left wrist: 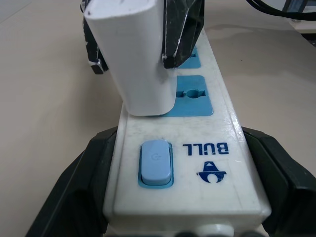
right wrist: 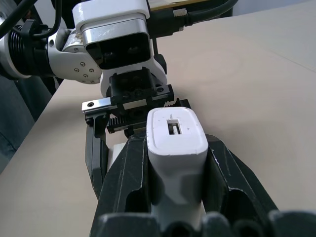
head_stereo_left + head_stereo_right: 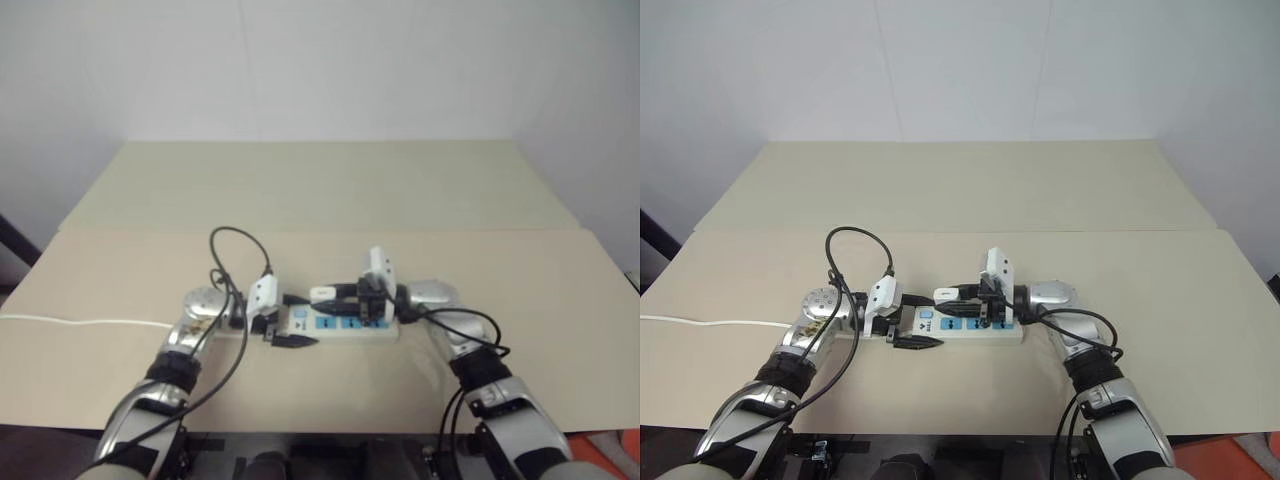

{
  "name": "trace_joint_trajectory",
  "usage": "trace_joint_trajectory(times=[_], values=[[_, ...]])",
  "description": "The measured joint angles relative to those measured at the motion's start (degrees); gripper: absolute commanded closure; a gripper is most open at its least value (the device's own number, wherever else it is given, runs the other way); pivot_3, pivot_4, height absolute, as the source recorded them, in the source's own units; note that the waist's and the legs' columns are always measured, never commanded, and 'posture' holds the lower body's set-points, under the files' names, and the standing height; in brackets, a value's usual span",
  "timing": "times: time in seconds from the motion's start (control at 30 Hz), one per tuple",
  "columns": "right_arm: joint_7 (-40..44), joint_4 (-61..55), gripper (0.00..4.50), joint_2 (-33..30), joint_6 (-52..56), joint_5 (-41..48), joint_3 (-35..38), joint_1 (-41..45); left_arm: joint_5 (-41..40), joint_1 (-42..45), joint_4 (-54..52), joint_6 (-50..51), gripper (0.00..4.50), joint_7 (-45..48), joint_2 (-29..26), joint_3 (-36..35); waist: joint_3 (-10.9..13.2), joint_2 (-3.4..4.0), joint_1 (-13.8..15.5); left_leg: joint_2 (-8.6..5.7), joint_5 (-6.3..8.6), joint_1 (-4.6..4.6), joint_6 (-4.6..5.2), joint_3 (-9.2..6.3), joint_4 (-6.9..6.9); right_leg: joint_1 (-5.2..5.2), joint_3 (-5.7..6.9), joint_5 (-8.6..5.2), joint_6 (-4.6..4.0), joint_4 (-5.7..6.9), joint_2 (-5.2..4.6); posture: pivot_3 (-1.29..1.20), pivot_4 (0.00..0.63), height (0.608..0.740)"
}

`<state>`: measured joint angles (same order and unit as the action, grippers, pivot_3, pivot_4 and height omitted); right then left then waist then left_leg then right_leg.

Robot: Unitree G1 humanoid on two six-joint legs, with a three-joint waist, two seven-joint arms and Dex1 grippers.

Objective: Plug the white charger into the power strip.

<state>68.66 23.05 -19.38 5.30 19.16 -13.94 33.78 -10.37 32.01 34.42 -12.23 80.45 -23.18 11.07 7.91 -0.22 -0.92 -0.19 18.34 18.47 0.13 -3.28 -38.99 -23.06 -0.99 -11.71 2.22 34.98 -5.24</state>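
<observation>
The power strip (image 3: 345,326), a white bar with blue sockets, lies on the tan table near its front edge. My left gripper (image 1: 180,148) is shut on its switch end, with one black finger (image 1: 84,187) against each long side. The white charger (image 1: 133,59) stands over the blue socket beside the switch (image 1: 155,163), and its lower end meets that socket face. The prongs are hidden. My right gripper (image 2: 177,163) is shut on the white charger (image 2: 173,128), reaching in from the right with a finger (image 2: 128,187) on each flank.
A thin white cord (image 3: 80,322) runs from the strip to the table's left edge. Black cables loop above my left wrist (image 3: 240,250). The table (image 3: 330,190) stretches wide behind the strip, with a wall beyond it.
</observation>
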Motion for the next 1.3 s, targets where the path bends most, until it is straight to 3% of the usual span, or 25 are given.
trace_joint_trajectory(times=[0.63,1.3], values=[[1.08,4.14,3.41,-1.13,-5.13,-0.79,-4.96,3.69,-0.61,-0.1,0.17,-0.02,1.2,0.14,-1.2,0.13,0.0,-0.01,-0.43,0.05,0.0,-0.1,0.0,0.02,0.01,0.0,-0.02,-0.06,-0.09,-0.03,0.06,0.0,0.15,0.74],[1.11,4.88,3.41,-0.35,-6.66,-1.21,-3.91,2.26,-0.93,-0.24,-0.01,-0.01,1.2,0.01,-1.86,0.33,0.0,-0.02,-1.18,0.08,0.0,-0.16,0.0,0.0,0.06,0.0,-0.03,-0.12,-0.16,-0.02,0.06,0.0,0.15,0.74]])
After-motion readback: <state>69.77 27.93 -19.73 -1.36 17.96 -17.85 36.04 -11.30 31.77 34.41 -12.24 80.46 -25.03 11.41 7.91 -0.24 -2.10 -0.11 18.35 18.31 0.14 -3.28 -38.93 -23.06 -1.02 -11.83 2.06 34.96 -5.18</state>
